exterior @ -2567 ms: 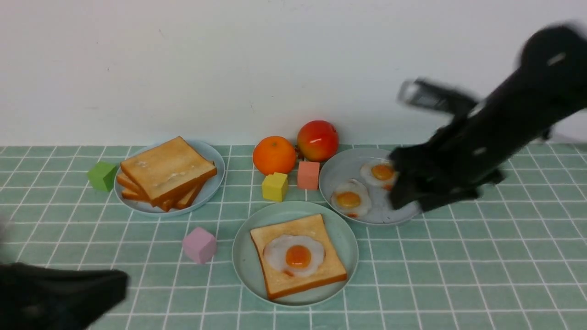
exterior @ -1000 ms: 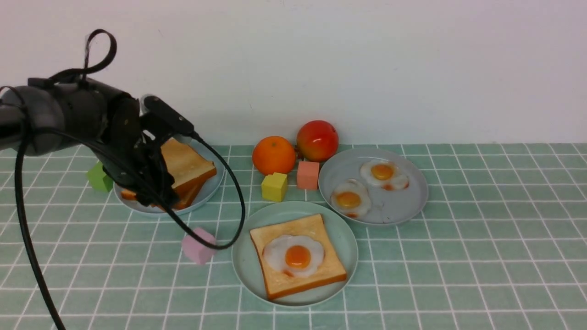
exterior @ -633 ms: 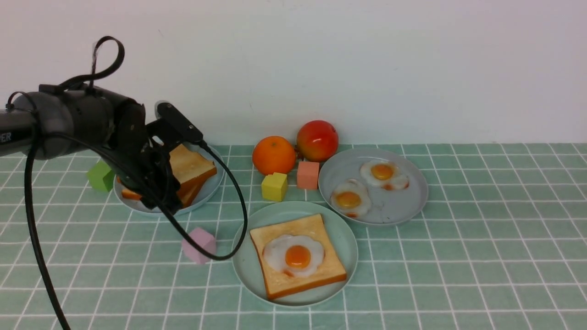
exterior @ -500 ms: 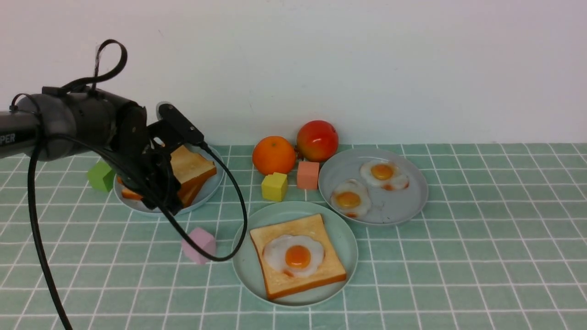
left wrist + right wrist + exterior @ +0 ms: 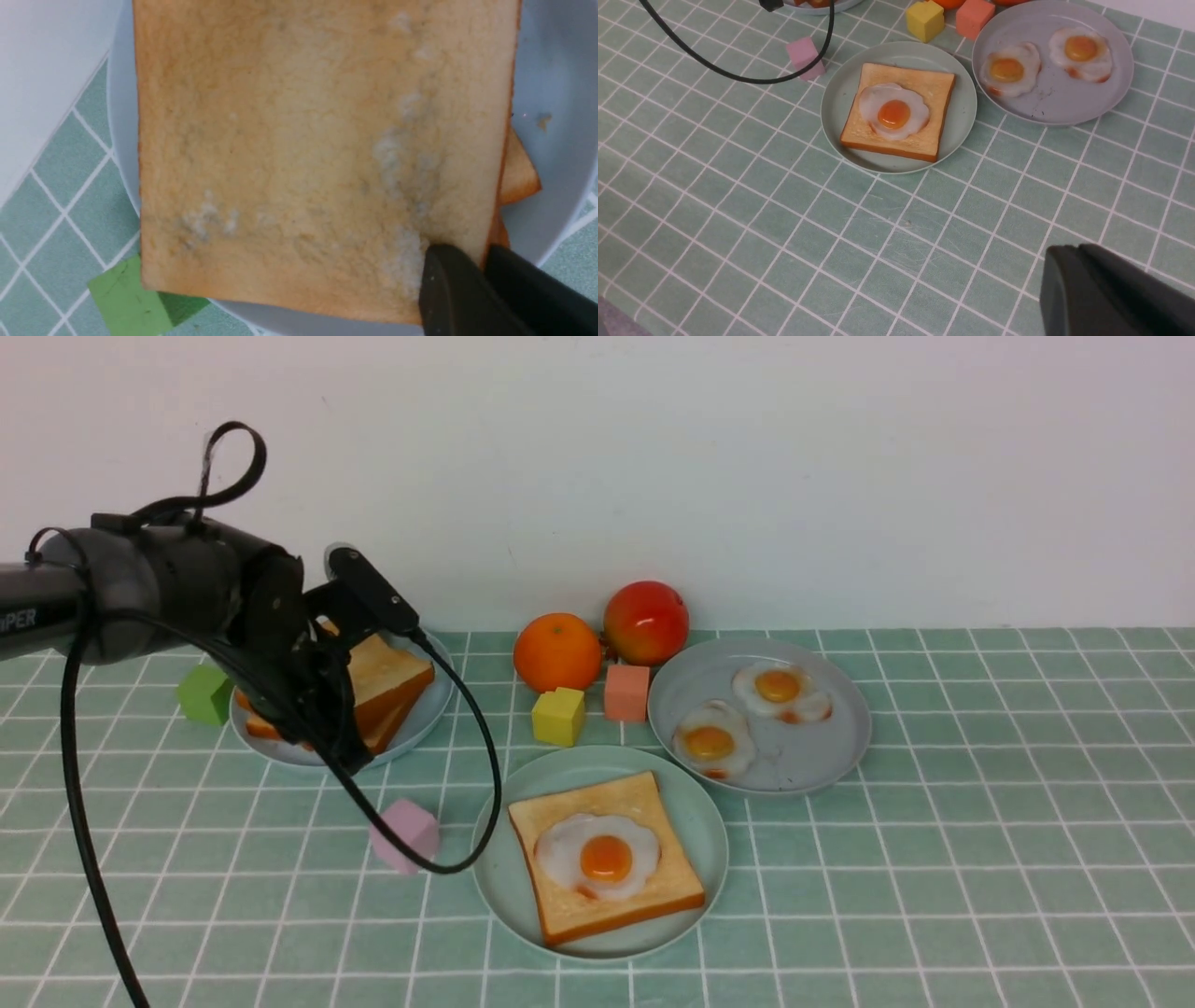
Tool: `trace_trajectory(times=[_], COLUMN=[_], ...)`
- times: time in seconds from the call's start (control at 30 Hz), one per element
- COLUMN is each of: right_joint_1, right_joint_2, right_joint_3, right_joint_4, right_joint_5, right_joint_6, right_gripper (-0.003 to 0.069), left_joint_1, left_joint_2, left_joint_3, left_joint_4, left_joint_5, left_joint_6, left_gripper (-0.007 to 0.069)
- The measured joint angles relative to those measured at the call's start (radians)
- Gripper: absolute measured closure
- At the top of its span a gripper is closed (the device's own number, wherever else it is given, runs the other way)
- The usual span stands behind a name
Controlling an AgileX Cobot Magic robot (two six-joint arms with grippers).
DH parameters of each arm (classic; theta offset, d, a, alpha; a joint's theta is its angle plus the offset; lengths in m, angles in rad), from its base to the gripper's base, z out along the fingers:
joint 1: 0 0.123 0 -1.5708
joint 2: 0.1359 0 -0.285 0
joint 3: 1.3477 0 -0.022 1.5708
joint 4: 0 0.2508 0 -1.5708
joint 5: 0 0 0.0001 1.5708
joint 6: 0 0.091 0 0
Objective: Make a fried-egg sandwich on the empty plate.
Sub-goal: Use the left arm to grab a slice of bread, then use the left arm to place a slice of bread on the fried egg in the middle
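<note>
The pale teal plate (image 5: 495, 859) at front centre holds one toast slice (image 5: 653, 887) with the large fried egg (image 5: 597, 854) on top; no second slice covers it. They also show in the right wrist view: plate (image 5: 836, 107), egg (image 5: 893, 112). My left gripper (image 5: 341, 747) is over the toast pile at back left. In the left wrist view the left gripper (image 5: 483, 254) is shut on a corner of the top toast slice (image 5: 317, 154), held slightly above the pile. My right gripper (image 5: 1069, 254) is shut and empty above the table, out of the front view.
The pile sits on a pale blue plate (image 5: 425, 714). A grey plate (image 5: 822, 747) holds two small eggs. An orange (image 5: 558, 651), an apple (image 5: 646, 621), and yellow (image 5: 559, 716), salmon (image 5: 627, 693), pink (image 5: 404, 835) and green (image 5: 205, 694) blocks stand around. The left arm's cable (image 5: 467, 803) hangs near the teal plate.
The right arm has left the front view. The left arm came in over the toast pile, and the top slice has risen slightly with the gripper.
</note>
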Motion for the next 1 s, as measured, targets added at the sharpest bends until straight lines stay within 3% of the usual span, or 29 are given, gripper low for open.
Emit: trace_trajectory(times=[0.3,0.53,0.57,0.6,0.7,1.0], right_joint_1=[0.0,0.0,0.0,0.0,0.0,0.0], right_joint_2=[-0.022,-0.125,-0.128,-0.15,-0.181,-0.204], right_joint_3=[0.001,0.001,0.001,0.001,0.001,0.001], right_joint_4=[-0.033,-0.08,-0.082,-0.082,-0.082,-0.066], right_joint_5=[0.0,0.027,0.031,0.041,0.057,0.086], right_joint_6=[0.001,0.026,0.026,0.026,0.026,0.028], right_gripper=[0.0627,0.0627,0.0627,0.0627,0.0624,0.0616], left_joint_1=[-0.044,-0.367,-0.377,-0.454,-0.531,-0.567], left_joint_2=[-0.218,-0.315,-0.315,-0.312,-0.306,-0.257], left_joint_3=[0.0,0.112,0.118,0.173,0.233,0.267], left_joint_4=[-0.11,-0.149,-0.149,-0.144,-0.112,-0.015], left_joint_5=[0.083,0.136,0.136,0.136,0.106,0.001], left_joint_6=[-0.036,-0.08,-0.08,-0.079,-0.075,-0.075], left_gripper=[0.0591,0.0591,0.0591,0.0591,0.0591,0.0591])
